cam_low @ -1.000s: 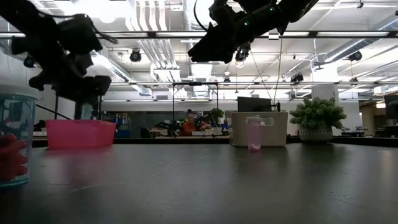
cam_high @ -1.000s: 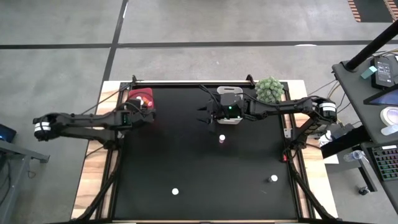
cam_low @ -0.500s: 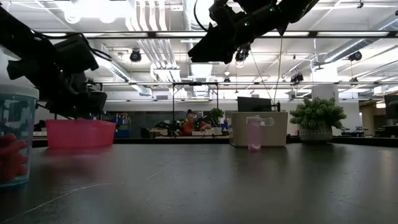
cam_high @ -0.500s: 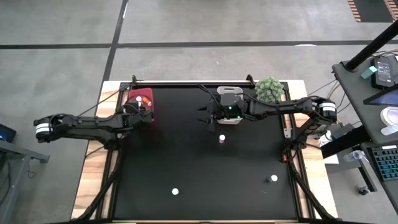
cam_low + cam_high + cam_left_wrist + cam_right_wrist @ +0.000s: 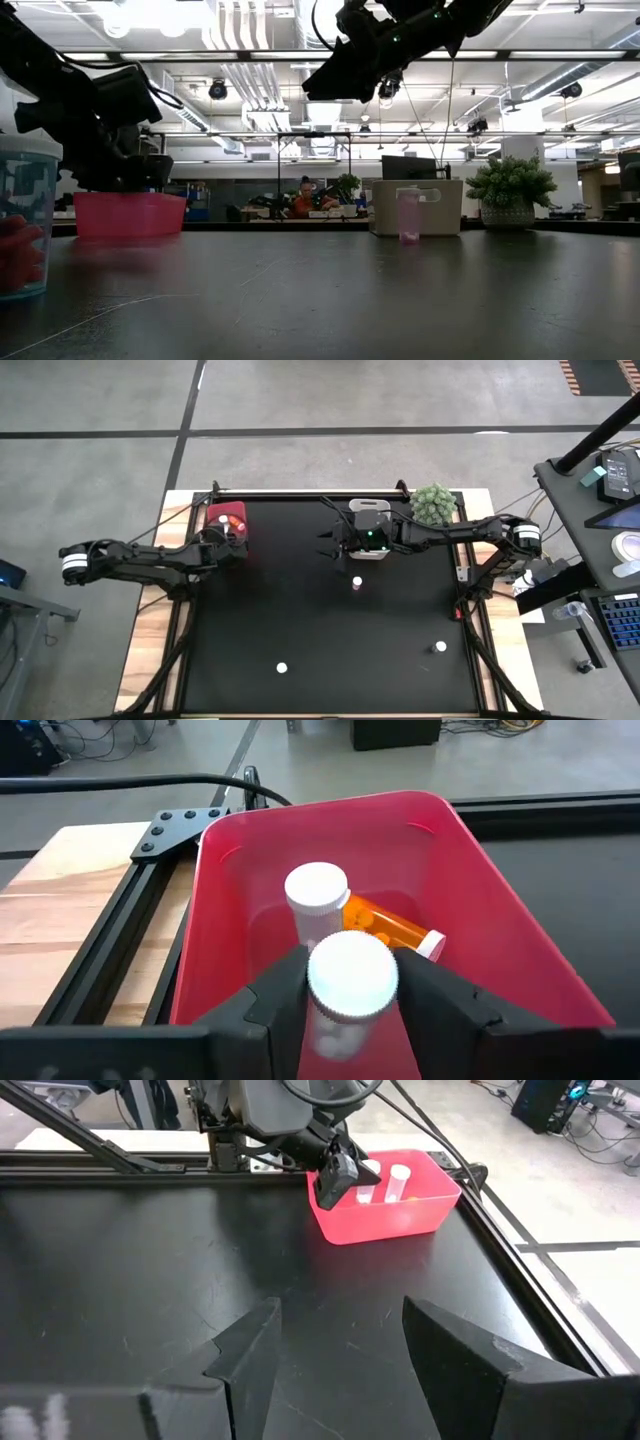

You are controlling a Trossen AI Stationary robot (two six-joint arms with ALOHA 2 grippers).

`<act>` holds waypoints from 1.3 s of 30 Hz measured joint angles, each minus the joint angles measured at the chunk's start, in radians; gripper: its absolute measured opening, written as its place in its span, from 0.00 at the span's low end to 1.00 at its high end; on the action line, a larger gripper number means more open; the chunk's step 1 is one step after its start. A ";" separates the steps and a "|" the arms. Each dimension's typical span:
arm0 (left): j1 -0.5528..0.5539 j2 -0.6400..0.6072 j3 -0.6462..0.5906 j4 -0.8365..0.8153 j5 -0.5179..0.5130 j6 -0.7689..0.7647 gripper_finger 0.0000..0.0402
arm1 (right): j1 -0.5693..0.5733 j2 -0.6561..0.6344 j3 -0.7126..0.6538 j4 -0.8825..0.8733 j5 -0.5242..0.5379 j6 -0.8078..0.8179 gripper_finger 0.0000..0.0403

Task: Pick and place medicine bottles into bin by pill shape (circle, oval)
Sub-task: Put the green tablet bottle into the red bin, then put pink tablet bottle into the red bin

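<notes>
No legible text, label, brand, number or sign appears on any object in these four views.

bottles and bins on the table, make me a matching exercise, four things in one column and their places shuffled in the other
Things:
1. orange bottle
2. pinkish bottle
3. white bin
4. bottle between the left gripper's jaws

Places:
A. standing alone mid-table, near the right gripper
B. lying on its side inside the red bin
C. over the red bin
D. at the table's far edge, beside the green plant

Pairs: 1-B, 2-A, 3-D, 4-C
</notes>
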 joint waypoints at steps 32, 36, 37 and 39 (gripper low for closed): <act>0.000 -0.174 0.062 -0.165 0.114 0.079 0.44 | 0.000 0.000 0.000 -0.014 0.000 0.000 0.50; -0.002 -0.215 0.079 -0.151 0.212 0.189 0.44 | 0.000 0.000 0.000 -0.050 0.000 0.018 0.50; -0.002 -0.225 0.090 -0.150 0.239 0.217 0.44 | 0.000 0.000 0.000 -0.063 0.000 0.033 0.50; -0.002 -0.243 0.115 -0.150 0.281 0.271 0.44 | 0.000 0.000 0.010 -0.117 0.000 0.055 0.50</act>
